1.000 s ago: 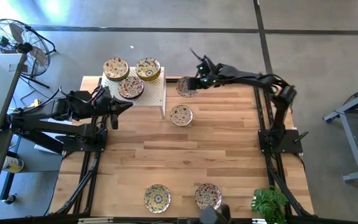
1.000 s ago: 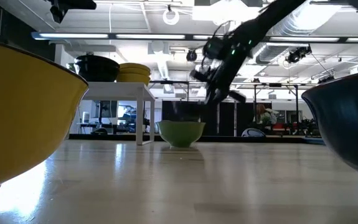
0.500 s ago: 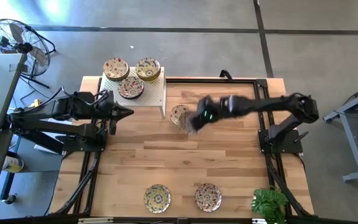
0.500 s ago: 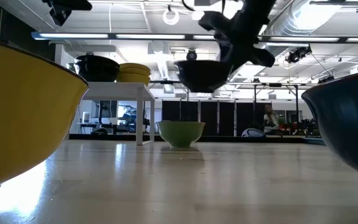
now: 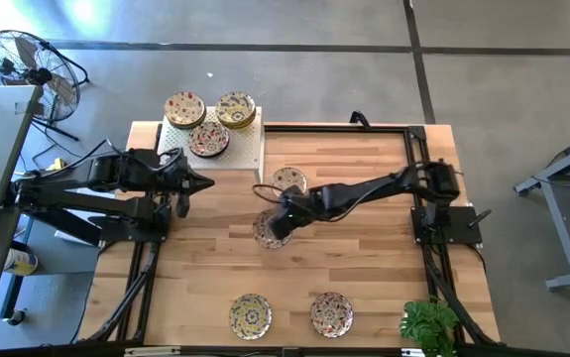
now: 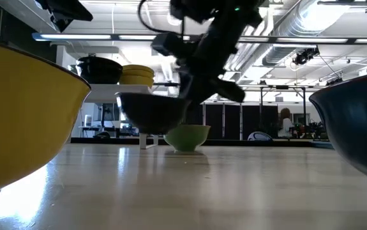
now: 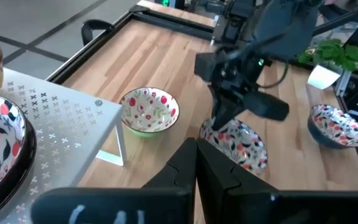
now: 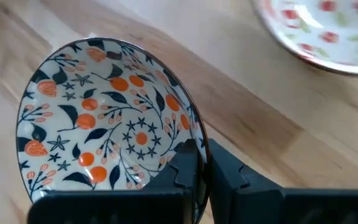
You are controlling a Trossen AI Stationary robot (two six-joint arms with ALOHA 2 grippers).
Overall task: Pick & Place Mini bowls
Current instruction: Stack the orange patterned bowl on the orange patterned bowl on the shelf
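My right gripper (image 5: 281, 214) reaches over the table's middle, shut on a mini bowl (image 5: 268, 229) with orange flowers and dark leaves inside (image 8: 110, 124) and a dark outside (image 6: 151, 112). A second bowl, red-flowered with a green outside (image 5: 287, 179), stands on its base just beyond it. Two more bowls (image 5: 251, 315) (image 5: 331, 313) sit at the near edge. Three bowl stacks (image 5: 208, 139) stand on a white perforated stand (image 5: 248, 151) at the far left. My left gripper (image 5: 203, 182) hovers shut beside that stand, touching nothing. My right gripper has the bowl by its rim (image 8: 198, 135) on the side toward the table's right. One finger (image 8: 185, 163) is inside the bowl and the other (image 8: 228, 180) outside. The fingers slant down from the right. The bowl is lifted clear of the table, about level, mouth up.
The green-bottomed bowl (image 6: 186, 136) stands close behind the carried one. The white stand's leg (image 7: 119, 146) is to its left. A plant (image 5: 428, 322) sits at the near right corner. Bare wood (image 5: 364, 258) lies between the middle and the near bowls.
My right gripper has lifted the bowl from the table's far edge and carried it toward the near and left, past the green-bottomed bowl, sinking lower over the middle. The bowl has stayed in its hold. My left gripper has sunk a little and crept slightly toward the near side.
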